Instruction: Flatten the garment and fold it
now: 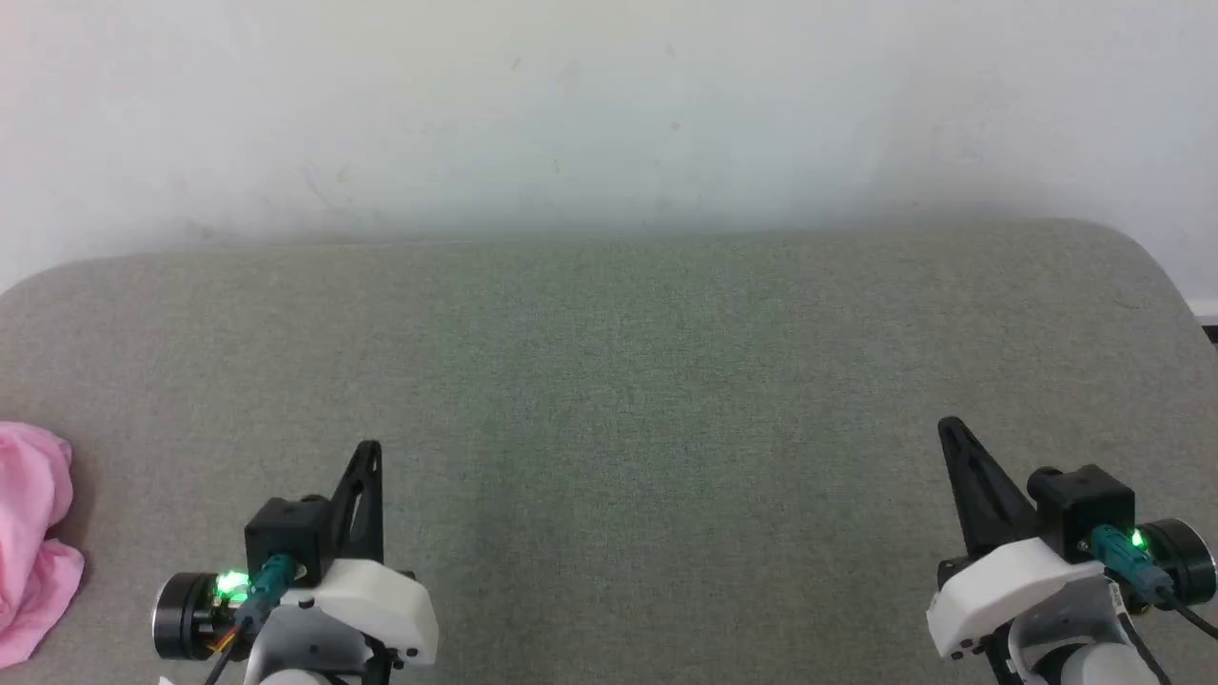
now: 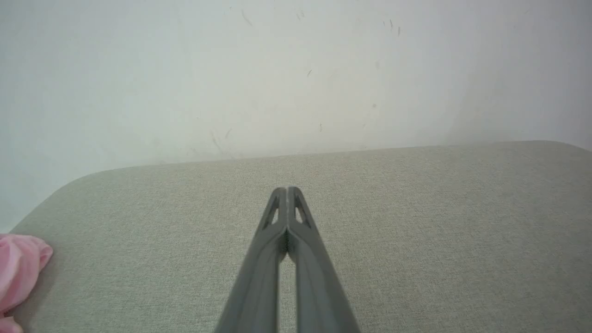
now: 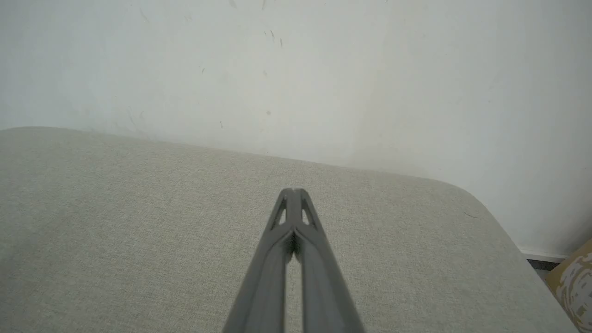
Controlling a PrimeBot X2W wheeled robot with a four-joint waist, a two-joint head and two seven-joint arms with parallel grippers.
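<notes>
The garment (image 1: 33,538) is a crumpled light pink heap at the far left edge of the grey-green cushioned surface (image 1: 609,381), partly cut off by the head view's border. A corner of the same garment (image 2: 18,273) shows at the lower left of the left wrist view. My left gripper (image 1: 369,452) hovers near the front left, well to the right of the garment, its tips pressed together with nothing held (image 2: 287,190). My right gripper (image 1: 950,428) stands at the front right, also shut and empty (image 3: 292,192).
A pale wall (image 1: 609,105) rises directly behind the cushioned surface. The surface has rounded back corners (image 3: 467,194). Beyond its right edge a strip of dark floor and a yellow patterned object (image 3: 576,282) show.
</notes>
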